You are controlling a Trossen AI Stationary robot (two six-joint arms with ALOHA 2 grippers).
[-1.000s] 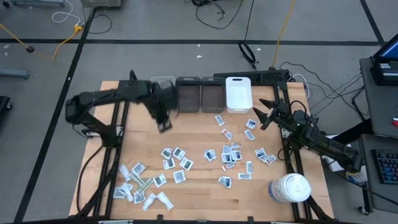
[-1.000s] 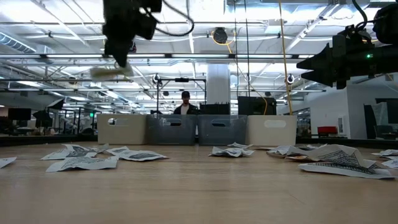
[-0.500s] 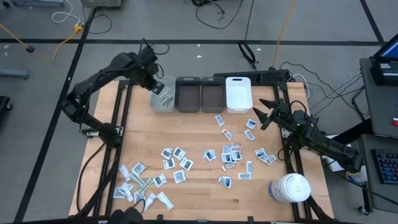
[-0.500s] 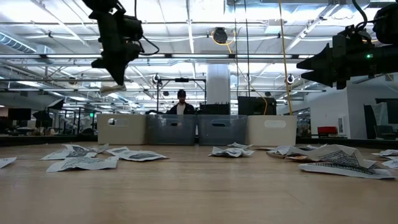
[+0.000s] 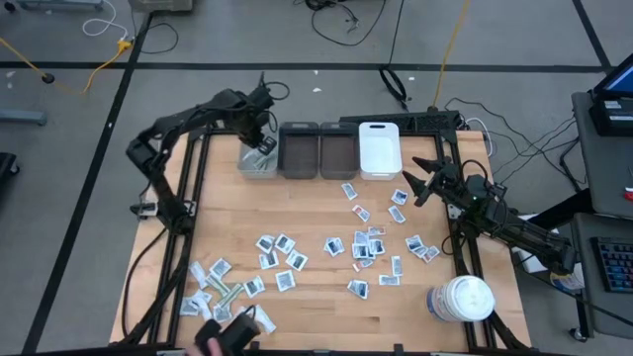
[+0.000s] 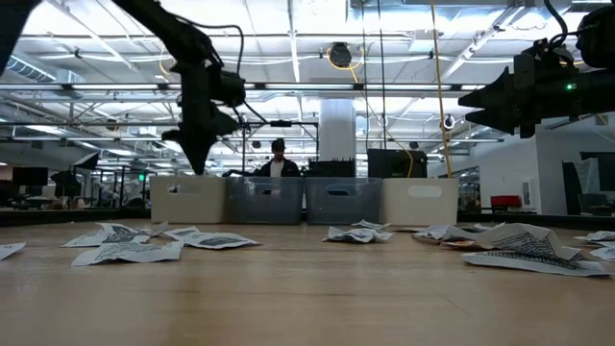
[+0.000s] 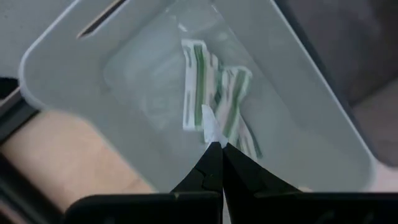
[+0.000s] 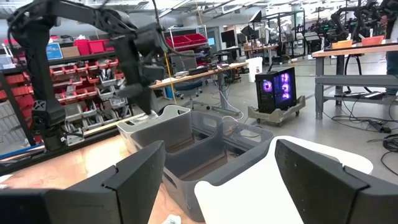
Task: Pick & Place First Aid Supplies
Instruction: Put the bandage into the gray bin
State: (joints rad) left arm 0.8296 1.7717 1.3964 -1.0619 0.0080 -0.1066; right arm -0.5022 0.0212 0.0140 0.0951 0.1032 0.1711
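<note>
L gripper: dark two-finger left gripper (image 7: 216, 163) hangs over the pale grey rectangular plastic bin (image 5: 259, 158), the leftmost of the bin row; jaws clenched, pinching the tip of a white green-striped wrapped strip (image 7: 209, 127).
Strip pos: its free end dangles inside the pale grey bin, just above more green-striped strips (image 7: 231, 106) lying on the bin floor.
R gripper: dark two-finger right gripper (image 5: 419, 179) waits w/ jaws spread wide, nothing between them, to the right of the white bin (image 5: 378, 149) at the row's right end.
Bin row: two dark grey bins (image 5: 318, 150) sit between pale grey bin and white bin, all along the far edge of the wooden table (image 5: 316, 316).
Supplies: small flat white sachets w/ dark print (image 5: 368, 244) scattered mid-table, near side of the bin row; another cluster w/ pale strips (image 5: 226, 294) well apart from the bins at the near-left corner.
Jar: large white round lidded jar (image 5: 460, 299) at the near-right corner, far from the pale grey bin.
Bkgd: person (image 6: 278, 161) seen behind the bin row in low view.
</note>
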